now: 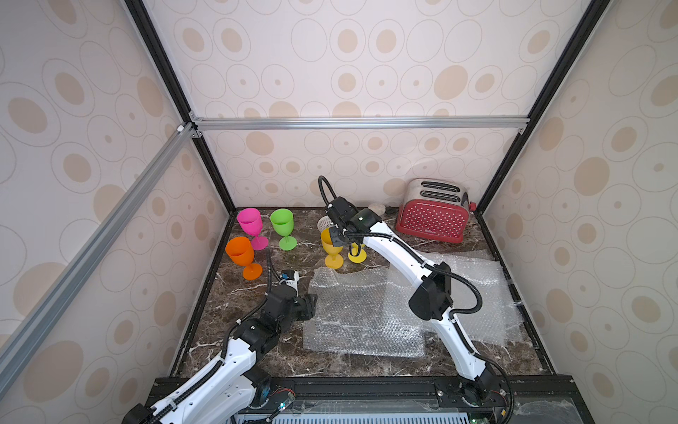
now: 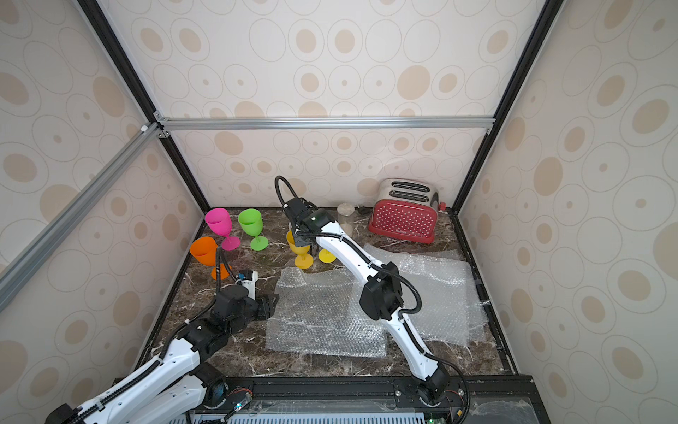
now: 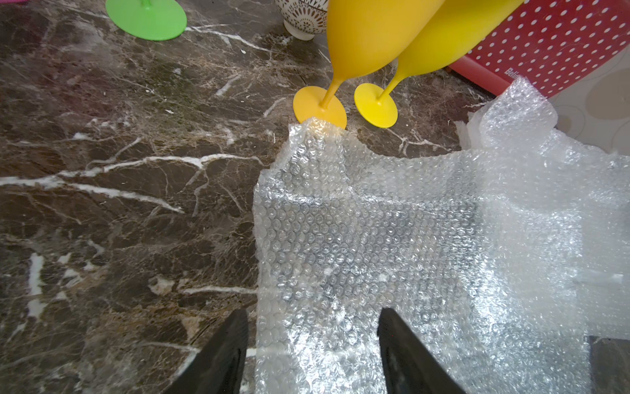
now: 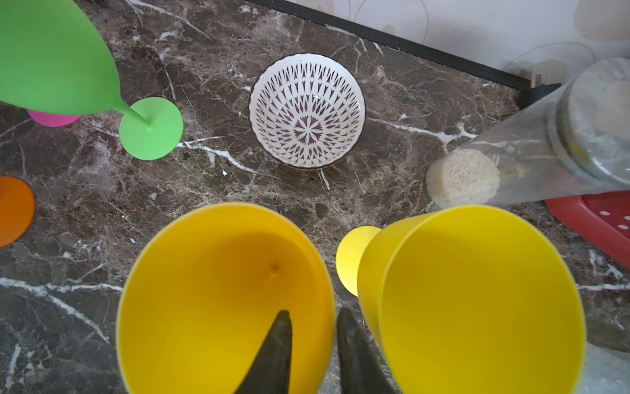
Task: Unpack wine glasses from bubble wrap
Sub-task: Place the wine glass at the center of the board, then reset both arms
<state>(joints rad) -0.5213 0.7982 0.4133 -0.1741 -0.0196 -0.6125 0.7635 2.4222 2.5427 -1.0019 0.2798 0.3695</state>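
Thin rim of smooth amber goblet [image 4: 211,290] between barely parted right fingers [image 4: 276,354]; left fingers [image 3: 225,354] wide, empty, above bubbly wrap [image 3: 375,221]

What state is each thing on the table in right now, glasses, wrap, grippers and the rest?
pink glass: upright, unwrapped
green glass: upright, unwrapped
orange glass: upright, unwrapped
amber glass: upright, unwrapped
bright yellow glass: upright, unwrapped
bubble wrap: flat, opened out, empty
left gripper: jaws open, empty
right gripper: jaws slightly open astride amber glass rim
bowl: upright, empty
jar: upright, grains at bottom
toaster: slots empty
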